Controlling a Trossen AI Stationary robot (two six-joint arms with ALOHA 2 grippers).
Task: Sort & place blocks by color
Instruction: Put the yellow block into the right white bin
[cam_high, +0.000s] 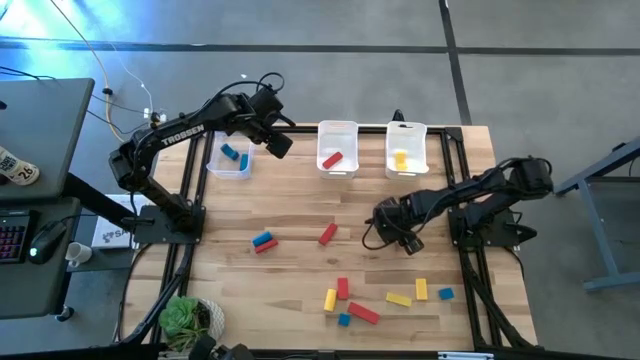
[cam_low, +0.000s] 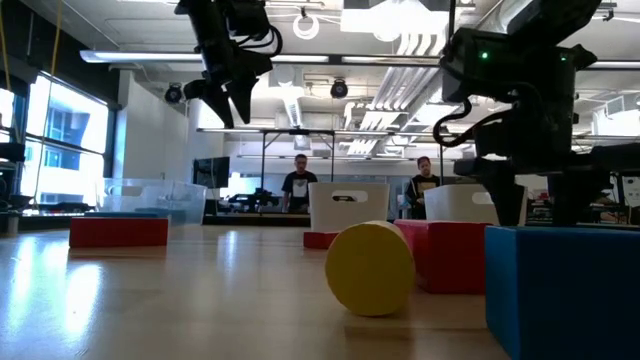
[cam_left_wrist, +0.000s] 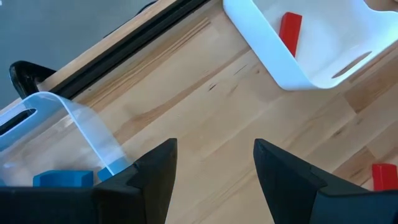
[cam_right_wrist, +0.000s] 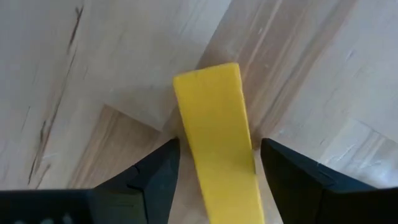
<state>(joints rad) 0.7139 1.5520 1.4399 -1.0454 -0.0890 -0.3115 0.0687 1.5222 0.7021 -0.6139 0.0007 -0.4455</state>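
Note:
My right gripper (cam_high: 402, 238) is low over the middle-right of the table and open. In the right wrist view its fingers (cam_right_wrist: 155, 171) stand on either side of a yellow bar (cam_right_wrist: 214, 124) lying on the wood, with narrow gaps to it. The gripper hides this bar in the high view. My left gripper (cam_high: 280, 143) hangs open and empty, raised (cam_low: 228, 100) between the left bin (cam_high: 230, 158) and the middle bin (cam_high: 337, 148). Loose blocks lie flat: a blue and red pair (cam_high: 263, 241), a red one (cam_high: 327, 233), and several red, yellow and blue ones (cam_high: 363, 313) near the near edge.
Three bins stand along the far edge: the left holds blue blocks (cam_left_wrist: 62, 179), the middle a red block (cam_high: 331, 159), the right bin (cam_high: 406, 148) a yellow block. A small plant (cam_high: 188, 318) sits at the near left corner. People stand in the room behind (cam_low: 298, 185).

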